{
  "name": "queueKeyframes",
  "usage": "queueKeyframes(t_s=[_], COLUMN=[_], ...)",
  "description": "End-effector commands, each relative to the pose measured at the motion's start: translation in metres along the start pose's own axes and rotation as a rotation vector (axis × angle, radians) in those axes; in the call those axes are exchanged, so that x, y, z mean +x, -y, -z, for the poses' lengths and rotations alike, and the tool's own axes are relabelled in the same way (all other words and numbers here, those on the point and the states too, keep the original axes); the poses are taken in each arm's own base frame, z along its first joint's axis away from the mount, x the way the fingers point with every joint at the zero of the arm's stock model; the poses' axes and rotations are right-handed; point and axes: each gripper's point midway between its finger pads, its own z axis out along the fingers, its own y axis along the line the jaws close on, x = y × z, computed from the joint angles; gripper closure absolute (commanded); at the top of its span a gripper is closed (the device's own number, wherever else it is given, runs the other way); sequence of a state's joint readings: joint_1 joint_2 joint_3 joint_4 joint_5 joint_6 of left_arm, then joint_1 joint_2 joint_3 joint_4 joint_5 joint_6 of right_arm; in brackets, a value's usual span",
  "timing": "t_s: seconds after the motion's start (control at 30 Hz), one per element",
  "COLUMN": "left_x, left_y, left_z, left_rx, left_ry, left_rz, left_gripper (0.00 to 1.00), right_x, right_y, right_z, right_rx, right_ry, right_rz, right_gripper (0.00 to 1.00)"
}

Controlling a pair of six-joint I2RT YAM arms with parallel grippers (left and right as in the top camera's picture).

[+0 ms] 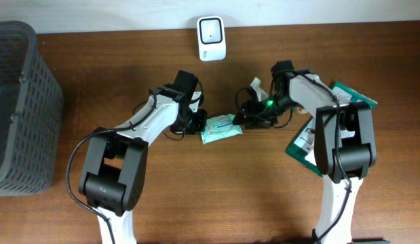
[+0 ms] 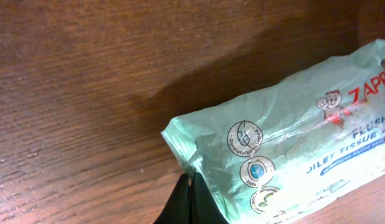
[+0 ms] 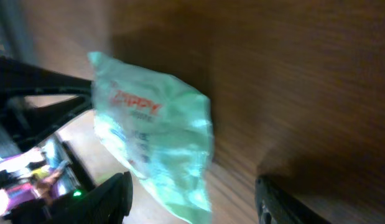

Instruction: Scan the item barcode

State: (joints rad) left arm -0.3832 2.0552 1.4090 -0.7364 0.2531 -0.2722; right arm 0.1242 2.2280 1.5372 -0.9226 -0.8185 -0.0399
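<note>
Left jaws pinch the wipes pack [image 1: 221,128], right jaws parted; basket [image 1: 20,102] well apart.

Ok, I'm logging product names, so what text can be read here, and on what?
"ZAPP", red, cut by the frame edge: green wipes pack.
"FLUSHA", cut off: same pack.
"OILET TISSUE W", both ends missing: same pack.
Round seals on the pack: partly readable, "Dermatolo" on one, "Safe" on another.
Print on the green packet in the overhead view: too small to read.
</note>
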Motion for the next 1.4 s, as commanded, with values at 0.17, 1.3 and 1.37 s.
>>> queueKeyframes(t_s=[0.17,1.3,1.37], left_x=[0.002,-0.093,-0.093], left_y=[-0.006,-0.156,-0.156], left_z=[-0.004,0.141,0.141], left_rx=[-0.011,-0.081,-0.081], left_ry=[-0.010,0.281,0.280], left_rz=[-0.006,0.354,0.354], left_gripper=[1.00,0.80,0.80], right_x=[-0.003,0.030,0.040], right_y=[-0.028,-0.046,-0.070], right_z=[-0.039,-0.011,-0.035], right_rx=[-0.053,1.380,1.313], right_ry=[0.015,0.134,0.118], right_rz=[-0.052,0.550,0.620], right_gripper=[0.40,0.69,0.56])
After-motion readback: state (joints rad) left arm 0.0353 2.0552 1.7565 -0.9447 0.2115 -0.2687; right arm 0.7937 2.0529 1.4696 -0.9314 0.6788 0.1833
